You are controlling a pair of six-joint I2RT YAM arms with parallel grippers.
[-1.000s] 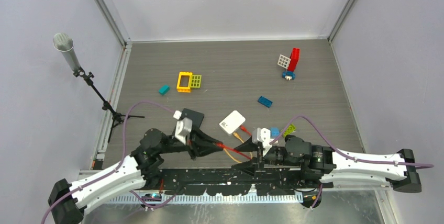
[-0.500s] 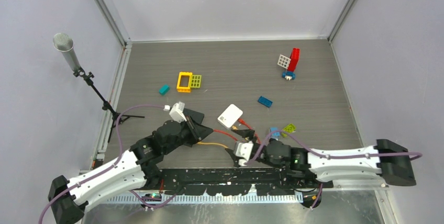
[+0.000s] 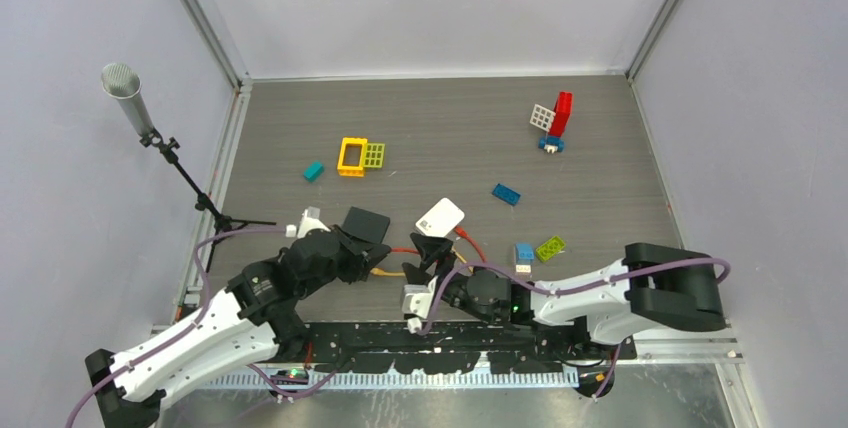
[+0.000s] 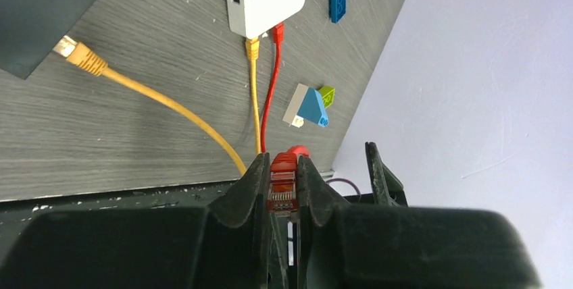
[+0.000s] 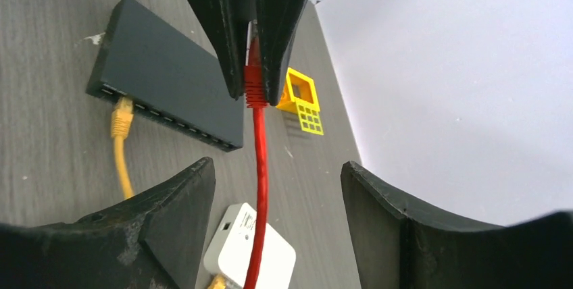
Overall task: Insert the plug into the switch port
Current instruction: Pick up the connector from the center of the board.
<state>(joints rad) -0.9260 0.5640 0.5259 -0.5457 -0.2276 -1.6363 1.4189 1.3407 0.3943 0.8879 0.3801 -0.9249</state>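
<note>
My left gripper (image 4: 282, 164) is shut on the red plug (image 4: 284, 182), contacts toward the camera; it also shows in the top view (image 3: 388, 252). In the right wrist view those shut fingers (image 5: 233, 39) hold the plug (image 5: 253, 90) above the black switch (image 5: 169, 76). The red cable (image 5: 259, 188) runs down to the white box (image 5: 253, 252). My right gripper (image 5: 276, 167) is open, with the cable passing between its fingers untouched. A yellow plug (image 5: 121, 119) sits at the switch's port row. The switch (image 3: 365, 223) lies just beyond the left gripper.
The white box (image 3: 441, 218) holds a red and a yellow cable end (image 4: 253, 47). A yellow frame brick (image 3: 352, 156) and loose bricks, teal (image 3: 314, 171), blue (image 3: 506, 193) and green (image 3: 550, 247), lie around. A red-and-white brick tower (image 3: 556, 120) stands far right. A microphone stand (image 3: 170, 153) is at left.
My right arm has swung left and forward, and its open gripper now sits around the red cable. My left gripper has drawn back left toward the switch, still holding the red plug.
</note>
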